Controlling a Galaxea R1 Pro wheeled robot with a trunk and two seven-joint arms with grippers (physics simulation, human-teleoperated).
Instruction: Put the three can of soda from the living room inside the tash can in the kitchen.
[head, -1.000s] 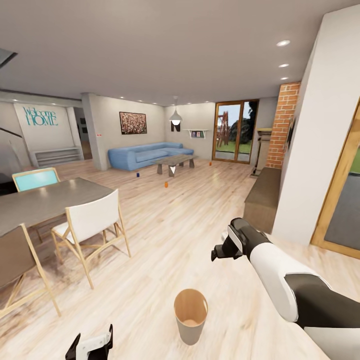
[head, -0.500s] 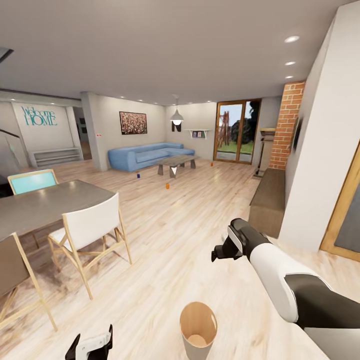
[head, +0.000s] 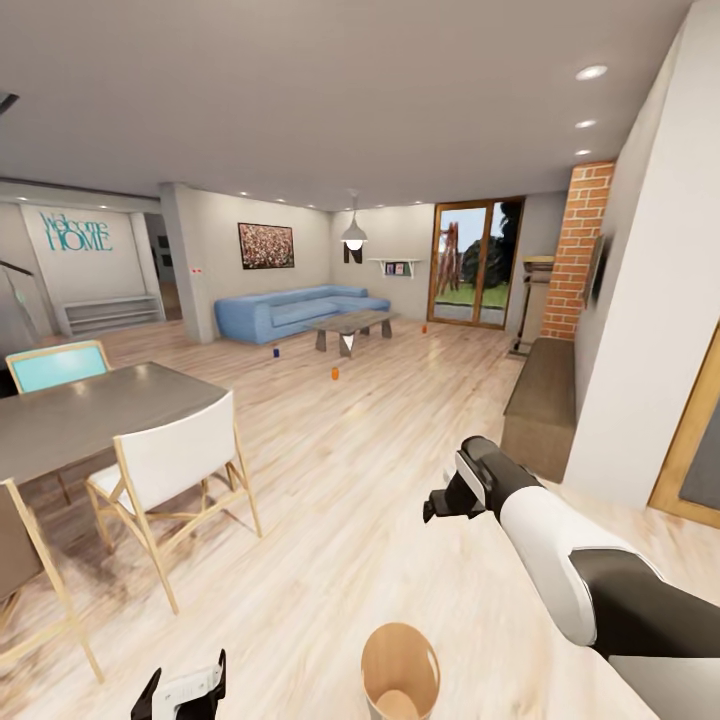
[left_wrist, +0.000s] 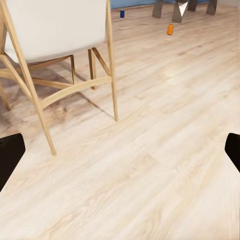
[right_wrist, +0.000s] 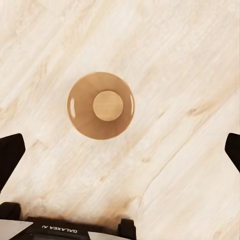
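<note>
**Trash can at the robot's base, 3 cans far across the floor**

The trash can (head: 400, 672) stands upright on the light wood-plank floor (head: 340, 470) at the bottom edge of the head view, between the 2 arms. The right wrist view looks straight down into it (right_wrist: 100, 105), showing the tan inside and round bottom (nothing lies in it).

The right gripper (head: 432, 506) hangs above the floor, its dark fingertips (right_wrist: 10, 157) spread wide at the sides of the wrist view, released and empty. The left gripper (head: 180, 695) sits low near the bottom edge; its fingertips (left_wrist: 9, 156) are likewise wide apart, gripping nothing.

Far ahead, the 3 cans stand on the floor of the living room: a dark blue can (head: 276, 351) just in front of the blue sofa (head: 295, 310), an orange can (head: 335, 373) nearer the robot, off the low table (head: 350, 325), and another orange can (head: 423, 328) by the glass doors (head: 475, 263). The left wrist view catches the blue can (left_wrist: 122, 13) and the nearer orange one (left_wrist: 170, 29) beyond a white chair (left_wrist: 60, 35).

A grey dining table (head: 80, 410) stands at the robot's left.
</note>
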